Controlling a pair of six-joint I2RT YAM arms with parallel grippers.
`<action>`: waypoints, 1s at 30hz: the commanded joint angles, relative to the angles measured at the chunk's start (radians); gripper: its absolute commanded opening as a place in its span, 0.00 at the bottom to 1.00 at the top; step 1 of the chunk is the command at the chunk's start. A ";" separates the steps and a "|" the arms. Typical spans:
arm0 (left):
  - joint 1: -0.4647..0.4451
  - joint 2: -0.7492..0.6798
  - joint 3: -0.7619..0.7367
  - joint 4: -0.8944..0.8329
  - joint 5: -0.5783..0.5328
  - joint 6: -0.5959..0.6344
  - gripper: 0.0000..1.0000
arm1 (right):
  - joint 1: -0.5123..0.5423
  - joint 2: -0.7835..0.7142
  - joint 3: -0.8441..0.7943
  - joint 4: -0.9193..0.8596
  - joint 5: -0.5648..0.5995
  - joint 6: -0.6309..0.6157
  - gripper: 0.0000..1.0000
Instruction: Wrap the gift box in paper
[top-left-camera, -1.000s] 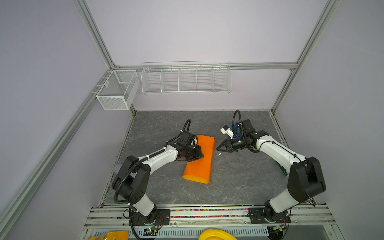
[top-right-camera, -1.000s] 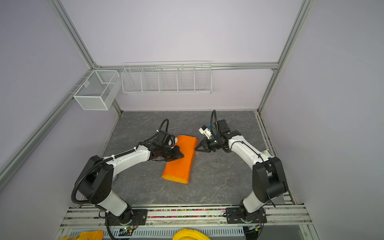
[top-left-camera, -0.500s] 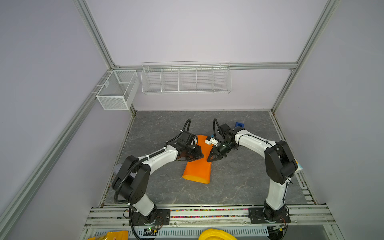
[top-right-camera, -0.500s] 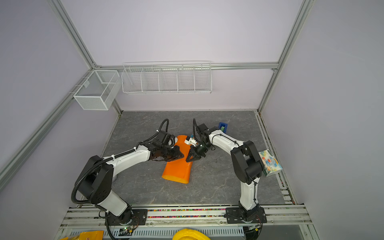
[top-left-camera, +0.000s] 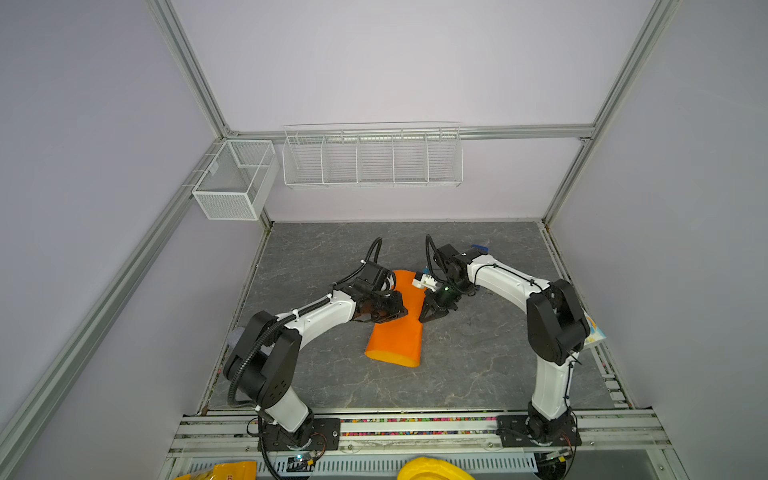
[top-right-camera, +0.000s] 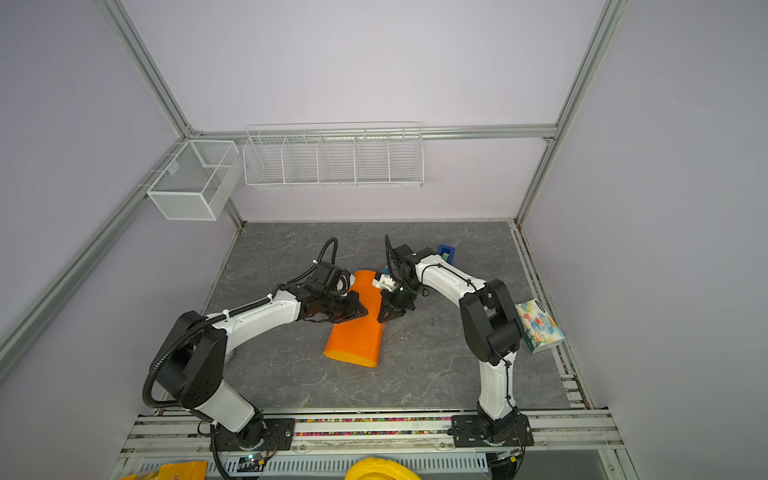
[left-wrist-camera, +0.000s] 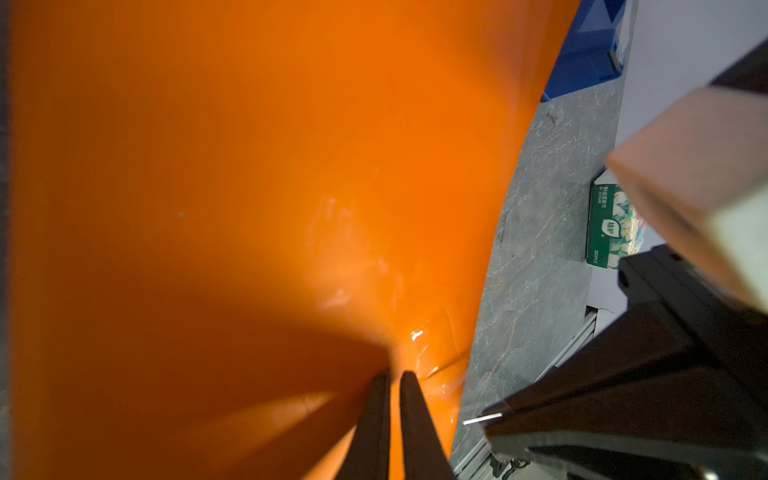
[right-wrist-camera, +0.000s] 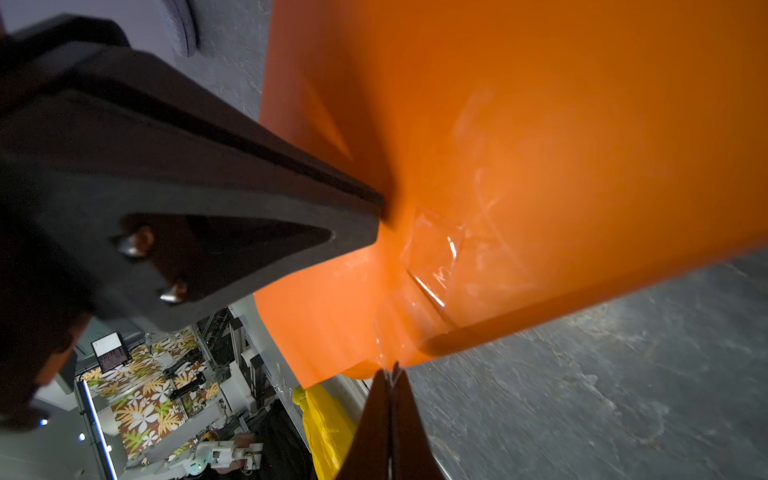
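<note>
Pressing on the paper (top-left-camera: 395, 332), which lies folded as a sleeve mid-frame in both top views, the left claw (top-left-camera: 397, 311) shows its jaws nearly together. The right claw (top-left-camera: 426, 316) is pressed together at the sleeve's right edge, beside clear tape (right-wrist-camera: 436, 249). The gift box is hidden, presumably inside. Risk: either claw withdrawing could drag the tape and reopen the seam.

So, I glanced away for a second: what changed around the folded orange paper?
The right gripper swung left from near the narrow blue tape dispenser to the right edge of the folded orange paper sheet, jaws shut. Nothing visibly grasped or released. The left gripper stayed shut, resting on the paper; the paper did not shift.
</note>
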 joint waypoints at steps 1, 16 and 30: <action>-0.004 0.047 -0.056 -0.128 -0.063 0.008 0.10 | 0.001 0.020 0.031 -0.039 0.013 -0.022 0.07; -0.004 0.049 -0.052 -0.136 -0.064 0.008 0.09 | 0.005 -0.046 0.145 -0.019 -0.080 0.014 0.07; -0.005 0.048 -0.042 -0.146 -0.065 0.011 0.09 | 0.004 0.077 0.082 -0.047 -0.069 -0.036 0.07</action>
